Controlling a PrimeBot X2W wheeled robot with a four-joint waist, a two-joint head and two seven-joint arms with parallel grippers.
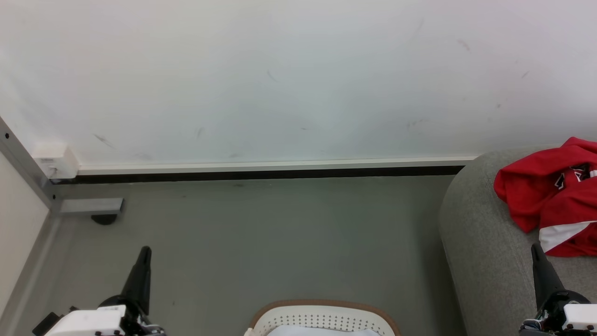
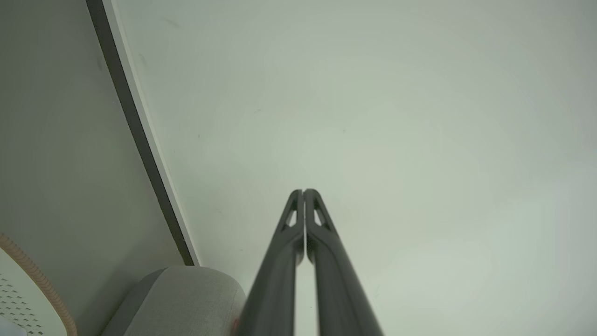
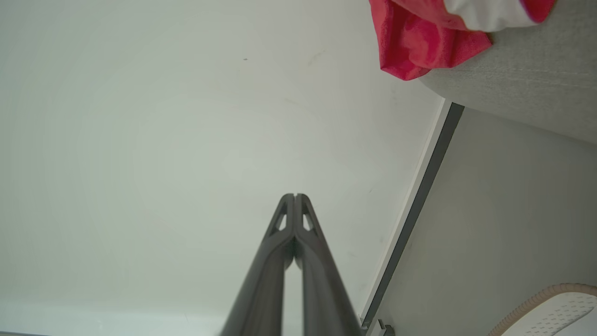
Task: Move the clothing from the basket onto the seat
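The grey seat [image 1: 485, 261] is seen at 3 o'clock in the head view. The red clothing [image 1: 536, 191] is heaped on it, crumpled, with a white band and a black-and-white patch. The white, tan-rimmed basket [image 1: 322, 319] is cut off at 6 o'clock. The left fingers [image 2: 280, 280] and right fingers [image 3: 266, 280] are pressed together, with nothing held or touched.
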